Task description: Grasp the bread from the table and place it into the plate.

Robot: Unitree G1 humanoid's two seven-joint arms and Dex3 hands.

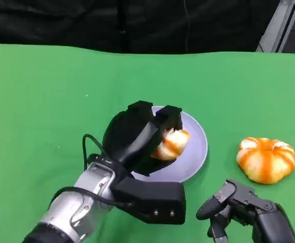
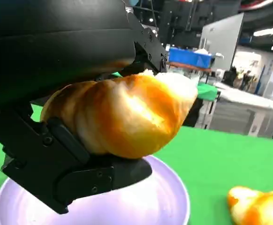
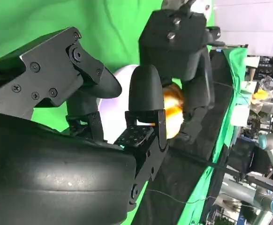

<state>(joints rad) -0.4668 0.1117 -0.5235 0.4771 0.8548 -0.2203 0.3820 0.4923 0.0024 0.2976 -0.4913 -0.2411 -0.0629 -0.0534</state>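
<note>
Head view: left hand [image 1: 142, 136] clamped on bread roll [image 1: 172, 144], held over lavender plate [image 1: 198, 149]. Right hand [image 1: 238, 205] at five o'clock, fingers apart, holding nothing; pumpkin-shaped bun [image 1: 266, 159] at three o'clock.

Right hand [image 3: 127, 122] empty; bread [image 3: 173, 110] seemingly over plate [image 3: 120, 77].

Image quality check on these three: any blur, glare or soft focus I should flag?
Head view: evenly lit and sharp, with a soft shadow under the left hand on the plate. Left wrist view: the held bread has washed-out highlights, its near surface slightly soft, and the room behind is bright. Right wrist view: the right hand is close and dark, the background sideways.
</note>
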